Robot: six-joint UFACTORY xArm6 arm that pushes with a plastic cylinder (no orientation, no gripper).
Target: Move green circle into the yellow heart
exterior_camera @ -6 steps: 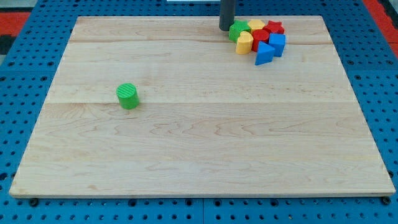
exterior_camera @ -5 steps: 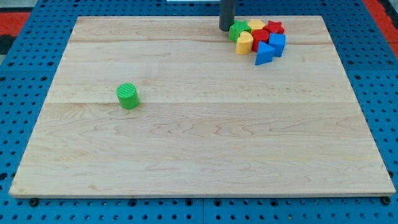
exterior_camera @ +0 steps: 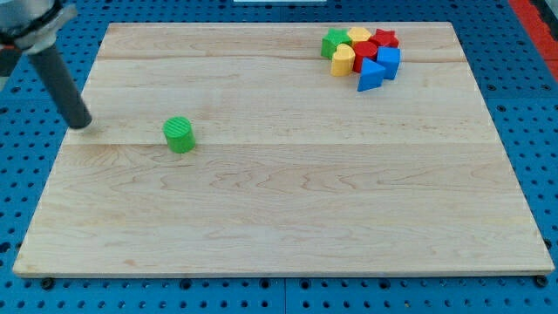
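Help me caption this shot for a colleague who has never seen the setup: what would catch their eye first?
The lone green circle block sits on the pale wooden board at the view's left, far from everything else. At the view's top right, a tight cluster of coloured blocks includes the yellow heart block. The dark rod comes down at the far left, my tip resting left of the green circle, apart from it.

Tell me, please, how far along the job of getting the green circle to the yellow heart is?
Nothing done: the green circle sits alone, far from the yellow heart in the cluster at the view's top right. In hand: my tip stands left of the circle, apart. Left: the whole push.
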